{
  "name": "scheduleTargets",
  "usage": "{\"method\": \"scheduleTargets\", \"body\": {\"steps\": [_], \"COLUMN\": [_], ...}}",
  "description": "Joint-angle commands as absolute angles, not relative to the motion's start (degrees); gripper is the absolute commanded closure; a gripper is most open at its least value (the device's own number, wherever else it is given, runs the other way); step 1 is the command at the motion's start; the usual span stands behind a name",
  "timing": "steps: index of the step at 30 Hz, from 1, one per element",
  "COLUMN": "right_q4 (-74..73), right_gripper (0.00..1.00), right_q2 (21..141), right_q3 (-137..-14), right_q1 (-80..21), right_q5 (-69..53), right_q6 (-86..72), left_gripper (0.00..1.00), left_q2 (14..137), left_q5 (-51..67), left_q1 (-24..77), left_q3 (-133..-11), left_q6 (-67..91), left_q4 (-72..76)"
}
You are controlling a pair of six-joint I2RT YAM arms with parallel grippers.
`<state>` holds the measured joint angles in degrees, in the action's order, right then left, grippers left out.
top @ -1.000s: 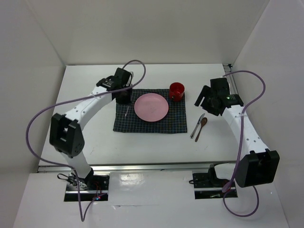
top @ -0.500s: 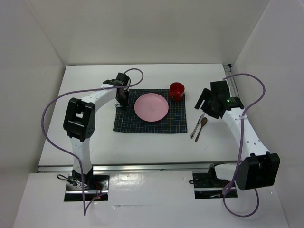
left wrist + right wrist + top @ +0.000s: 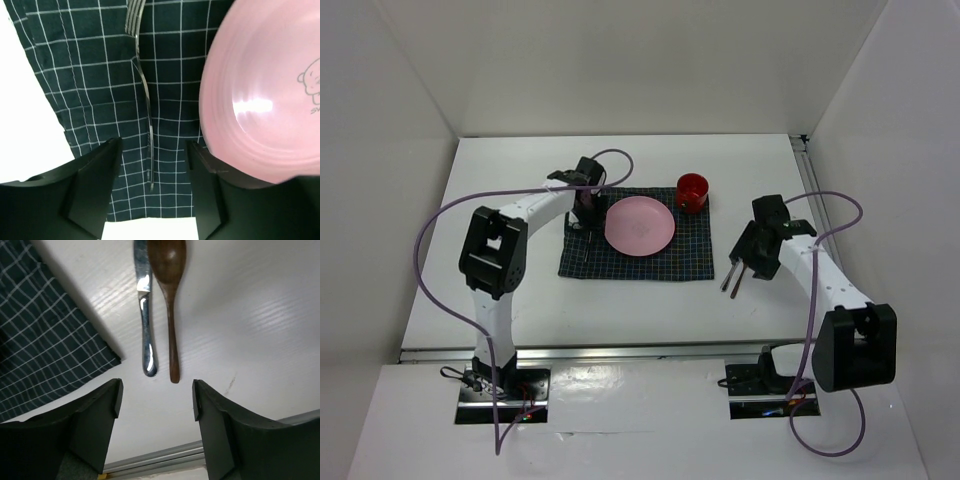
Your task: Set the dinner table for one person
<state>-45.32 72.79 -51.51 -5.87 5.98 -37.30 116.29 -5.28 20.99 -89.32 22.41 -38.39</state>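
Observation:
The dinner table [image 3: 520, 280] is a white worktop. On it lies a dark checked mat [image 3: 670, 258] with a pink plate [image 3: 640, 225] and a red cup [image 3: 692, 190]. A metal fork [image 3: 143, 90] lies flat on the mat left of the plate [image 3: 260, 100]. My left gripper [image 3: 583, 218] is open, and the fork's handle end lies between its fingers [image 3: 152, 167]. A metal knife [image 3: 146, 315] and a wooden spoon [image 3: 170, 305] lie side by side on the table right of the mat. My right gripper [image 3: 742, 266] hangs open just above their handle ends [image 3: 156, 400].
White walls enclose the table on the left, back and right. A silver rail [image 3: 620, 352] runs along the near edge, also seen as the rail [image 3: 165, 457] just below my right fingers. The mat's corner [image 3: 60, 355] lies close to the knife.
My left gripper has opened, and the fork now lies on the mat. My right arm has come toward the near edge and down over the knife and spoon, its jaws a little narrower.

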Motion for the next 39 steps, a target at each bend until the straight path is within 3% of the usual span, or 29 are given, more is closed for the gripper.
{"method": "scheduleTargets", "body": {"steps": [1,5,17,27,32,39], "right_q4": [-43.2,-40.8,-33.0,-30.5,-33.1,-36.9], "right_gripper": [0.32,0.45,0.53,0.62,0.91,1.0], "right_q2": [74.2,76.5,84.2,89.2,86.2,79.7], "right_q3": [-49.7,-47.5,-46.2,-45.2,-45.9,-55.0], "right_q1": [-4.6,-4.0,-4.0,-4.0,-4.0,-7.2], "right_q5": [8.1,8.8,6.4,7.0,10.9,12.4], "right_q6": [-38.8,-38.1,-38.1,-40.0,-41.2,-36.3], "left_gripper": [0.3,0.29,0.29,0.29,0.3,0.3], "left_q2": [114.6,110.4,94.3,89.4,89.4,87.5], "left_q5": [-7.6,-8.3,-8.5,-7.5,-7.5,-4.8], "left_q1": [22.0,22.5,22.5,22.5,22.5,22.5], "left_q3": [-91.6,-92.1,-93.3,-97.6,-98.6,-98.0], "left_q6": [22.2,22.2,23.8,24.4,24.4,26.4], "left_q4": [-40.7,-43.1,-48.0,-49.6,-50.1,-49.0]}}
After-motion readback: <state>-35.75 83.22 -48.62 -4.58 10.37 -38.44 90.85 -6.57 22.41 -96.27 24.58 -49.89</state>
